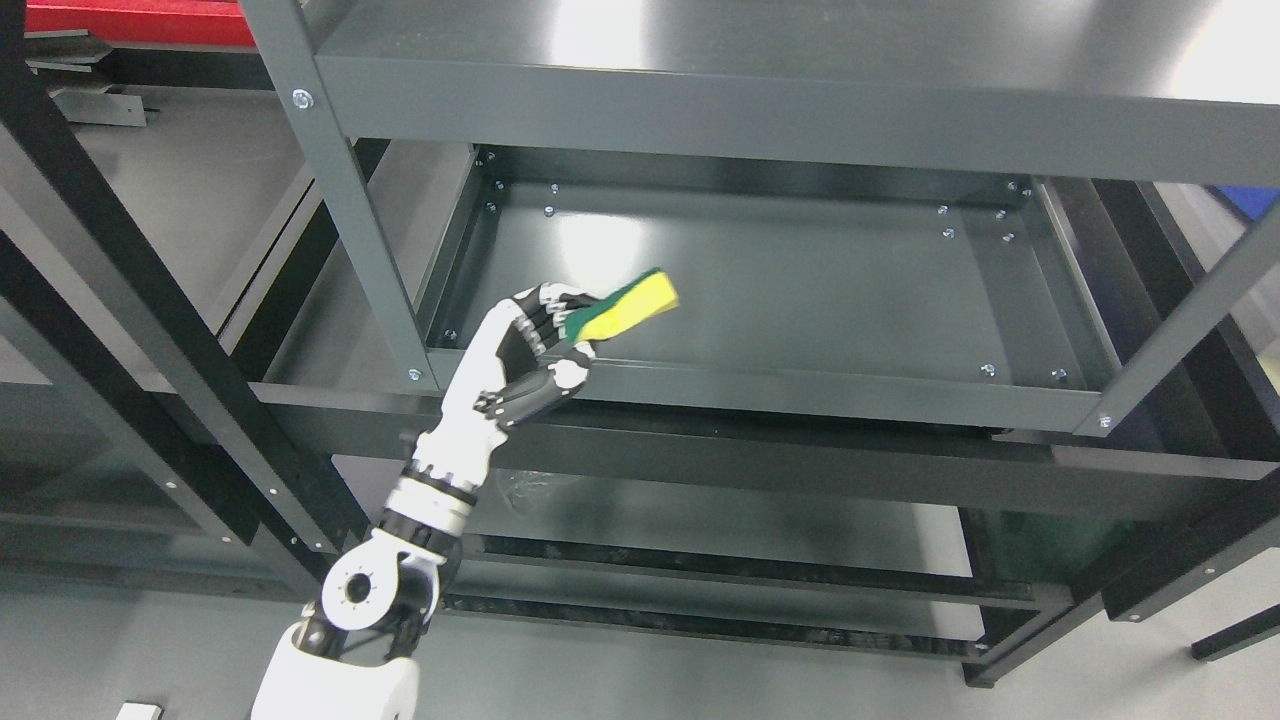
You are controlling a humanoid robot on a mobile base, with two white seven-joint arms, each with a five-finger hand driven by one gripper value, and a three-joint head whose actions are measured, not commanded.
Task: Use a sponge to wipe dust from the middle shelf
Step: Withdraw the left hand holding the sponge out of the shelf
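Observation:
My left hand (555, 340) reaches up from the lower left to the front left corner of the middle shelf (780, 290), a dark grey metal tray with a raised rim. Its fingers are shut on one end of a yellow sponge with a green scouring side (625, 307). The sponge sticks out to the right, tilted upward, above the shelf's front left area; whether it touches the surface I cannot tell. The right arm does not show.
The grey top shelf (800, 110) overhangs the middle one. Slanted uprights stand at the left (345, 200) and at the right (1190, 320). A lower shelf (720, 520) lies beneath. Another dark rack (150, 330) stands at the left.

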